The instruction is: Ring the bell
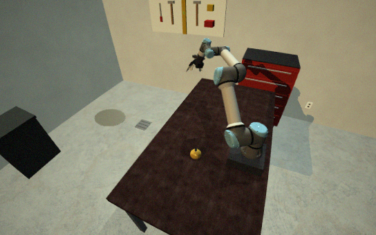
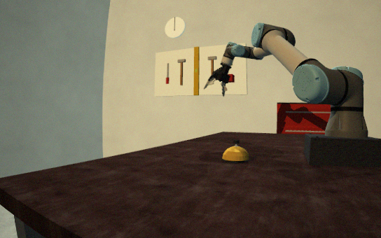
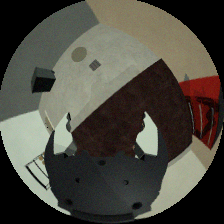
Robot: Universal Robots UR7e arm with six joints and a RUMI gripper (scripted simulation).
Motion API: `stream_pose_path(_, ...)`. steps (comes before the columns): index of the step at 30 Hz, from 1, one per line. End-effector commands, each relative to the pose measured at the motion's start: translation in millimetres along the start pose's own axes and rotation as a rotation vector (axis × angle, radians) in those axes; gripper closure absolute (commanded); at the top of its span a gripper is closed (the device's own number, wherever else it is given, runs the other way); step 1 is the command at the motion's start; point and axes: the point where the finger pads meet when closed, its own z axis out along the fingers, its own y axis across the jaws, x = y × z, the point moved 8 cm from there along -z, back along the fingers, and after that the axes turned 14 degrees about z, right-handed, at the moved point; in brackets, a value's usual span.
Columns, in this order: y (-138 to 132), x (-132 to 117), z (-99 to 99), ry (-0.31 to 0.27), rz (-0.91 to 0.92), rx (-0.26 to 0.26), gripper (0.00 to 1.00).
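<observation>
A yellow dome bell [image 1: 195, 154] [image 2: 235, 154] with a small black button on top stands on the dark brown table [image 1: 173, 193] [image 2: 154, 196], left of the arm's base. My gripper [image 1: 193, 68] [image 2: 216, 87] [image 3: 105, 112] is open and empty. It hangs high in the air beyond the table's far end, well away from the bell. The wrist view shows the two spread fingers over the far end of the table [image 3: 120, 115] and the floor; the bell is not in that view.
The arm's base sits on a dark block [image 1: 247, 163] [image 2: 347, 150] at the table's right edge. A red tool chest [image 1: 273, 76] [image 2: 301, 118] [image 3: 202, 100] stands behind the table. A black box [image 1: 17, 142] [image 3: 43, 80] stands on the floor at left.
</observation>
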Motion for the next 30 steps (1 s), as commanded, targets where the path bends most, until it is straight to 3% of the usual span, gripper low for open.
stream_pose_path(1,-12,-7,-1.8,-0.002,-0.015,-0.001,0.00)
stream_pose_path(9,-34,-23,0.6,-0.017,-0.040,-0.004,0.00)
stream_pose_path(19,-95,-76,6.3,-0.060,-0.116,-0.014,0.00)
stream_pose_path(21,-95,-76,6.3,-0.060,-0.116,-0.014,0.00)
stream_pose_path(30,-162,-160,11.3,-0.114,-0.220,-0.031,0.00)
